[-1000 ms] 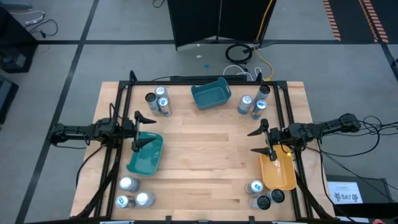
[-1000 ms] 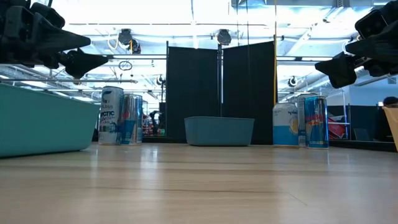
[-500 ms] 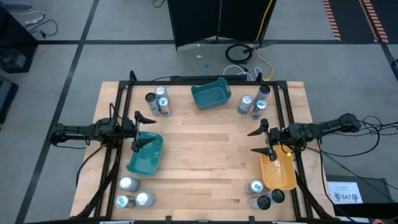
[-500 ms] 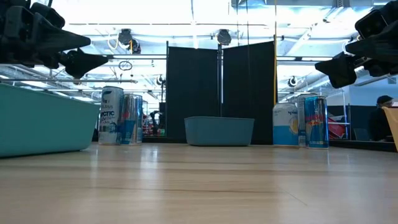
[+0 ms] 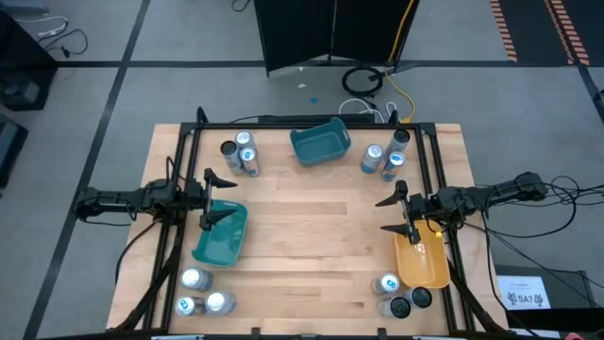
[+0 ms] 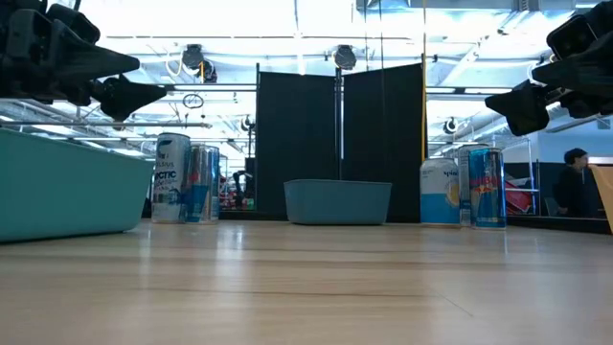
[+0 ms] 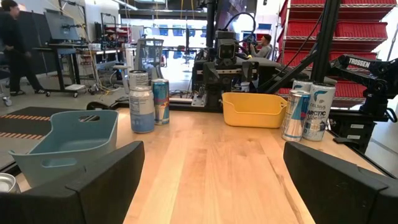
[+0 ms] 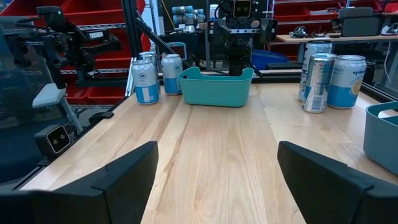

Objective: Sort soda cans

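Observation:
Soda cans stand upright on their bases in four groups near the table's corners: far left (image 5: pixel 239 154), far right (image 5: pixel 385 157), near left (image 5: pixel 201 294) and near right (image 5: pixel 401 295). My left gripper (image 5: pixel 227 198) hovers open at the left side, over the far end of a teal tray (image 5: pixel 224 241). My right gripper (image 5: pixel 384 215) hovers open at the right side, by the far end of an orange tray (image 5: pixel 425 264). Both point level toward the table's middle with nothing between their fingers (image 7: pixel 106 186) (image 8: pixel 124 180).
A blue-grey tray (image 5: pixel 320 144) sits at the far middle of the table. Bare wood (image 5: pixel 316 236) lies between the two grippers. A black frame (image 5: pixel 311 124) runs along the table's edges. Black panels (image 6: pixel 340 144) and a person (image 6: pixel 573 182) stand in the room behind.

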Robot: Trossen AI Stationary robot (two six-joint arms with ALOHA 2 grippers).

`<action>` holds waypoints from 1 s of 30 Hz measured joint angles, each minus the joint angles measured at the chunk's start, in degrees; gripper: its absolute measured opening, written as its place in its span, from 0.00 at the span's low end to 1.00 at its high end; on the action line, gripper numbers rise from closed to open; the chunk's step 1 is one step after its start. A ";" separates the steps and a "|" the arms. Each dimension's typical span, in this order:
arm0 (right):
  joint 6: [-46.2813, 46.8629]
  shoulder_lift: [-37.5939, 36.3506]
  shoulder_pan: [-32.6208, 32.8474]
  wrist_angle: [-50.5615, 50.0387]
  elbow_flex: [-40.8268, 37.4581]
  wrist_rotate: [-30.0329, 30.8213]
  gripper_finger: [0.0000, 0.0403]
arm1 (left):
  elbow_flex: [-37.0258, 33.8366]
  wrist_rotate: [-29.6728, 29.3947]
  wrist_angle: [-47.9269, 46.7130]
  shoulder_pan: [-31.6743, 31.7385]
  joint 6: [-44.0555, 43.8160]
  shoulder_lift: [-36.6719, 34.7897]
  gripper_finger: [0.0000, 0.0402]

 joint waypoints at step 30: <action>9.48 0.02 0.00 4.44 -0.10 10.80 0.80 | 0.00 0.00 0.00 0.00 0.00 0.00 0.98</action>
